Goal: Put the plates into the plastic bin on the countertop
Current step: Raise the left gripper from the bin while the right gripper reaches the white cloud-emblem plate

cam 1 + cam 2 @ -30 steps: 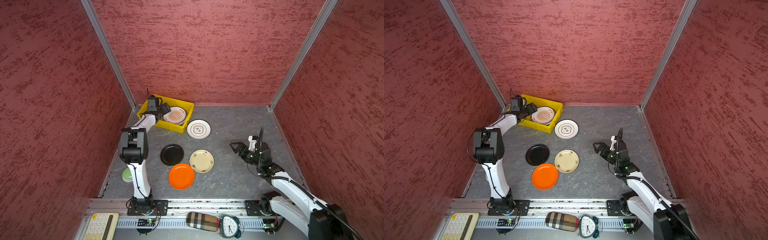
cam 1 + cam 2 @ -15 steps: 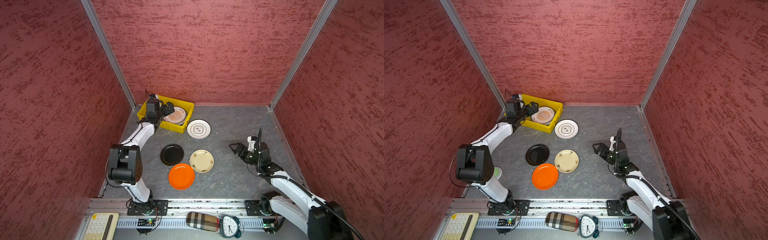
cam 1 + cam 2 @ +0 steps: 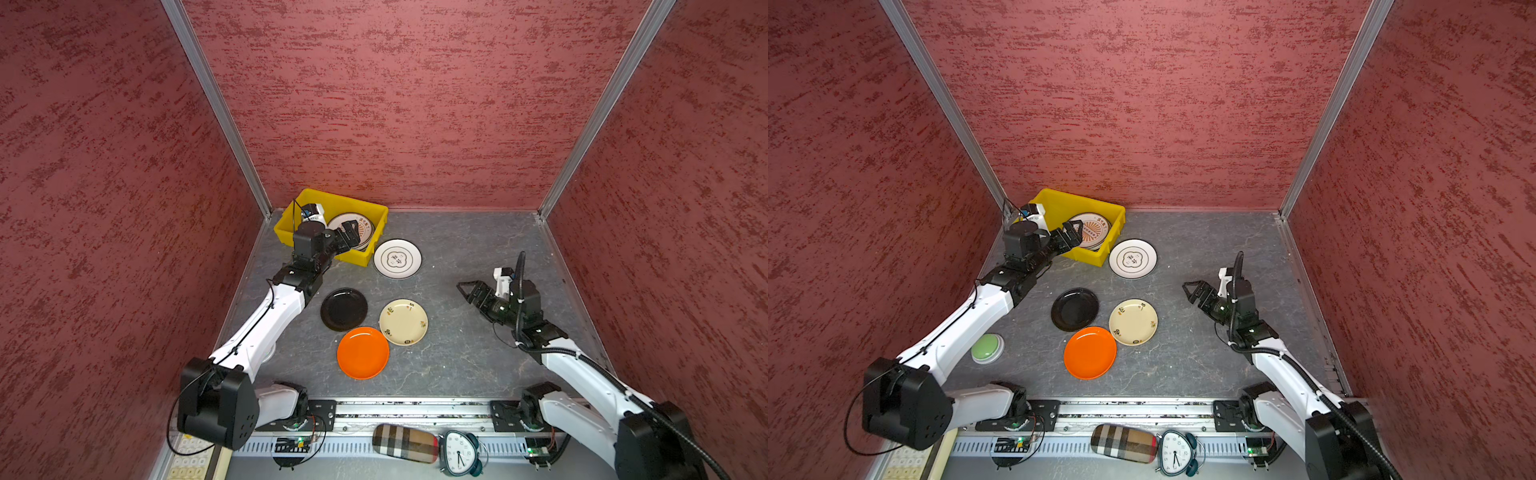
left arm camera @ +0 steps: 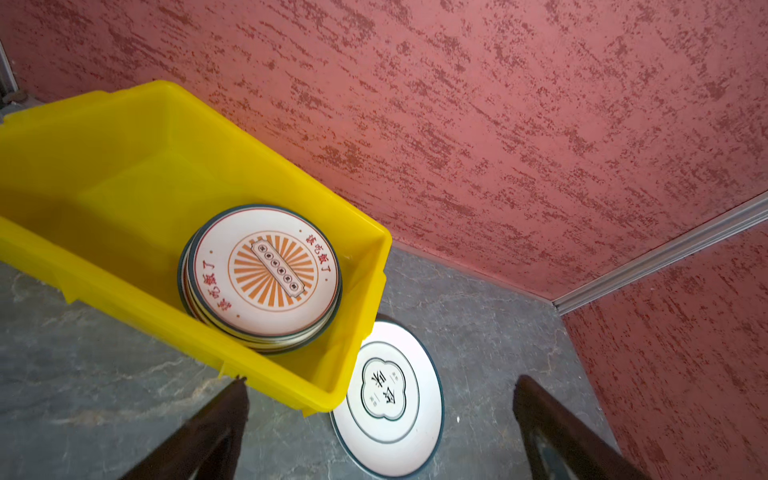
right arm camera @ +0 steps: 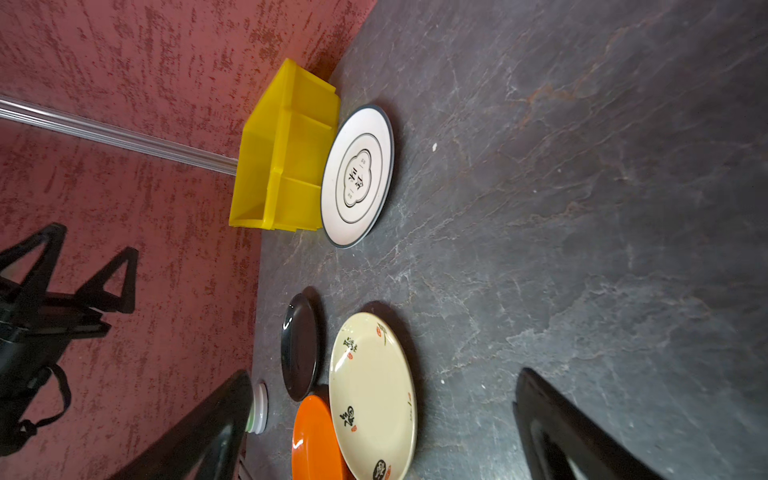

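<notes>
Now my left gripper hangs spread and empty by the yellow bin, where the sunburst plate tops a stack; my right gripper gapes empty too.

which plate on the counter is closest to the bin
The white plate with the dark rim and cloud outline: it lies right beside the bin. The black plate, cream plate and orange plate cluster farther toward the front.

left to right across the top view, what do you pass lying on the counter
green button → black plate → cream plate; the orange plate, white plate and yellow bin overlap these, so left out
</notes>
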